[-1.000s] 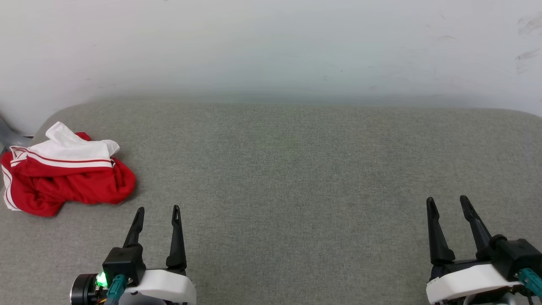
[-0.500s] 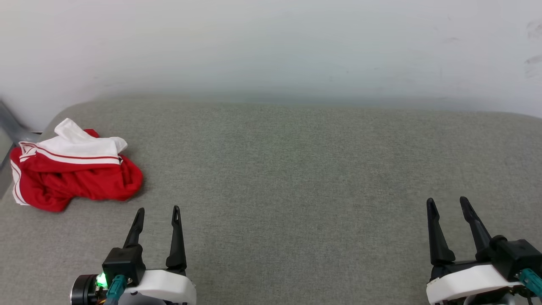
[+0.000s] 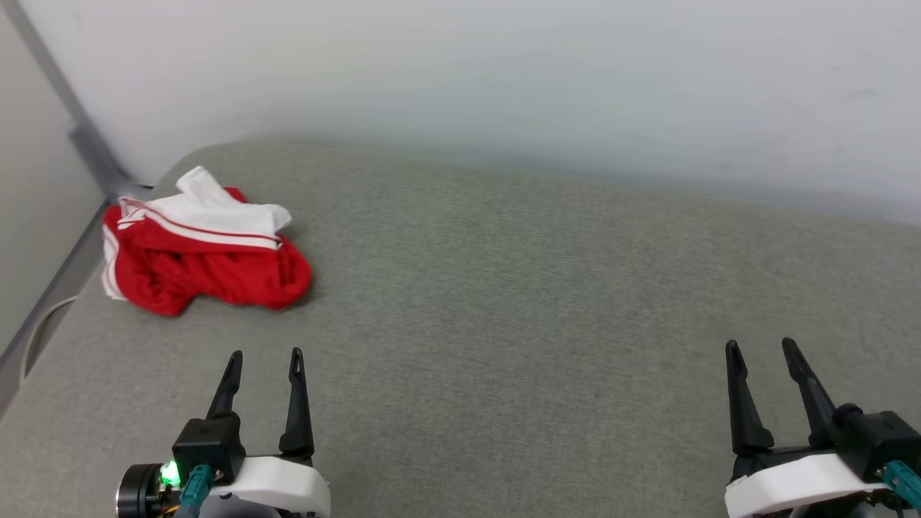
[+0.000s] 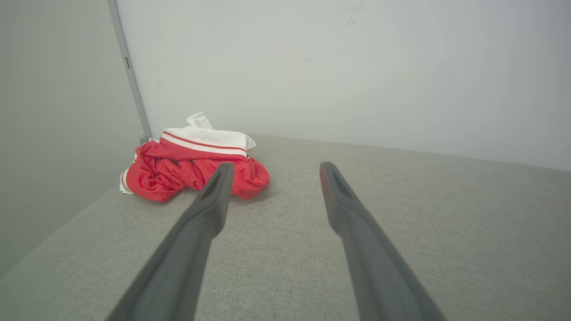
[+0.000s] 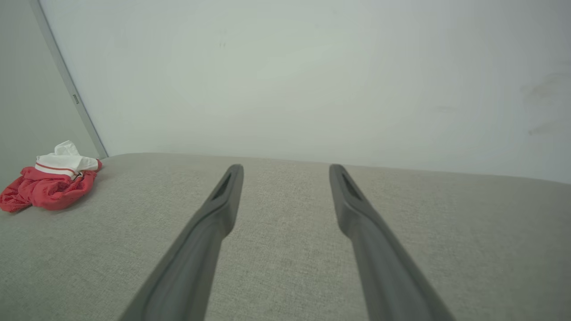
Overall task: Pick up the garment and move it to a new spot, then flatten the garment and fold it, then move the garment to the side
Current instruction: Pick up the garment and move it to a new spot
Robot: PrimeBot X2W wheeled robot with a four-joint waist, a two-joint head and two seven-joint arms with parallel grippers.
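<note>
**Crumpled jersey at the far left corner, both grippers wide and empty**

The garment lies in a loose heap on the grey fabric-covered tabletop, close to its far left rounded corner. It is a bright red jersey; a white sleeve with red-and-white striped trim is draped over the top of the heap, and the red body bunches beneath it and toward the near side. No chest lettering can be made out in the folds.

The left gripper hovers over the near left part of the tabletop with its two dark fingers spread wide and nothing between them. The garment sits ahead of it and to its left, apart from the fingertips. In the left wrist view the left gripper points past the heap, and the garment appears just behind the left finger. A green light glows on that wrist.

The right gripper hovers at the near right, also spread wide and empty, well apart from the jersey. In the right wrist view the right gripper faces bare fabric, with the garment far off at the left edge.

A plain pale wall rises behind the tabletop, and a grey vertical strip runs down the corner beside the heap.
</note>
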